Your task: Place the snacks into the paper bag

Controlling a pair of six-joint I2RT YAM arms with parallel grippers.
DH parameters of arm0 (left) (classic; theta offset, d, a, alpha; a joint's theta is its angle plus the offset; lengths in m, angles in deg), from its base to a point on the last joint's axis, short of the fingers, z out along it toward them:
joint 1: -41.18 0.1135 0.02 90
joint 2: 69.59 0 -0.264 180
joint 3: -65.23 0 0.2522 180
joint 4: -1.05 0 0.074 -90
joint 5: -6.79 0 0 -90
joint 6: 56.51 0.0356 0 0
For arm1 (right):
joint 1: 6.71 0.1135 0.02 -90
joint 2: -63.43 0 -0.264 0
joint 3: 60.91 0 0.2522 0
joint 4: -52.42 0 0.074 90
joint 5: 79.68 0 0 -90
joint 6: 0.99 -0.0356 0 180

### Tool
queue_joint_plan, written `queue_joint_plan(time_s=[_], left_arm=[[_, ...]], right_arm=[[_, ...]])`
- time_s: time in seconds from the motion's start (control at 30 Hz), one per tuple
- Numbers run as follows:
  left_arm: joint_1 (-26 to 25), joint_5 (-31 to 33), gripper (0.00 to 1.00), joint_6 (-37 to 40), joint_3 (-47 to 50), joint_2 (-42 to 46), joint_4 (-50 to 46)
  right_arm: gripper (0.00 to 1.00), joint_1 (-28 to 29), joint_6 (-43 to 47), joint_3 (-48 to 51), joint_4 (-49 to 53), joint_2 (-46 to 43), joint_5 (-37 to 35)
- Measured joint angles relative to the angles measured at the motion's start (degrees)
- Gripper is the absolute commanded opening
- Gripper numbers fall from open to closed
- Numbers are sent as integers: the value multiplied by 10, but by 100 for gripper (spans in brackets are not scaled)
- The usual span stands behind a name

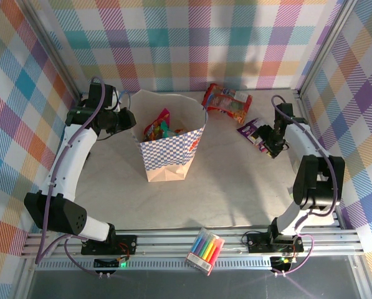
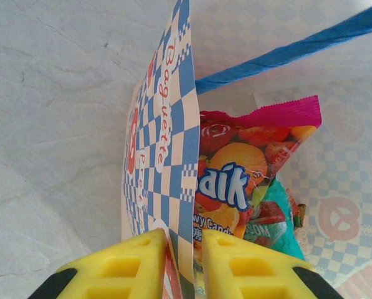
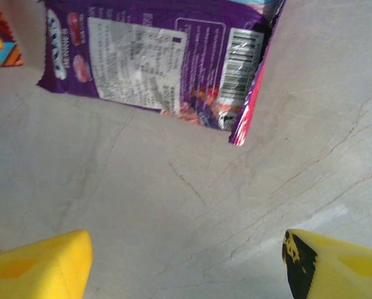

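Where the right gripper [image 1: 268, 148] hangs over the right side of the table [image 1: 229, 199], its jaws stand wide apart with nothing between them. In the right wrist view a purple packet [image 3: 154, 56] lies flat on bare tabletop just beyond the yellow fingertips [image 3: 55, 261], touching neither. Printed back faces up: white label panel, barcode, a pink seam along one edge. Red-orange packet [image 1: 226, 101] lies near the far edge, just beyond the purple one; nothing stands between gripper and purple packet. Paper bag [image 1: 173, 149] stands upright and open, left of the table's middle, well apart from the right gripper. Left gripper [image 2: 184, 238] is clamped on the bag's left wall at the rim, one finger outside, one inside. Bag is tan with a blue-and-white checkered band, an orange round logo and a blue cord handle [image 2: 285, 53]. Inside it, a pink-edged candy packet [image 2: 242, 162] printed with fruit stands against the wall, a teal packet [image 2: 276, 218] beside it. Pack of coloured markers [image 1: 205, 249] rests on the rail at the near edge.
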State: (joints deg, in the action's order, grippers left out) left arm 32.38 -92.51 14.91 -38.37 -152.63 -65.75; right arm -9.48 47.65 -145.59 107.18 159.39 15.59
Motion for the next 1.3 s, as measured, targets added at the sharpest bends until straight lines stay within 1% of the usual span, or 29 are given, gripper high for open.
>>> queue_joint_plan(time_s=[0.2,0.47,0.67,1.1,1.3], left_arm=[[0,0,24,0,0,-2,-7],[0,2,23,0,0,-5,-9],[0,11,24,0,0,-6,-9],[0,17,23,1,-2,-20,-9],[0,19,23,2,-5,-24,-10]], right_arm=[[79,-14,0,0,-12,38,2],[78,-19,2,-3,-21,74,2],[77,-22,2,-27,-27,107,2],[75,-31,3,-73,-34,147,4],[69,-33,11,-95,-33,174,4]])
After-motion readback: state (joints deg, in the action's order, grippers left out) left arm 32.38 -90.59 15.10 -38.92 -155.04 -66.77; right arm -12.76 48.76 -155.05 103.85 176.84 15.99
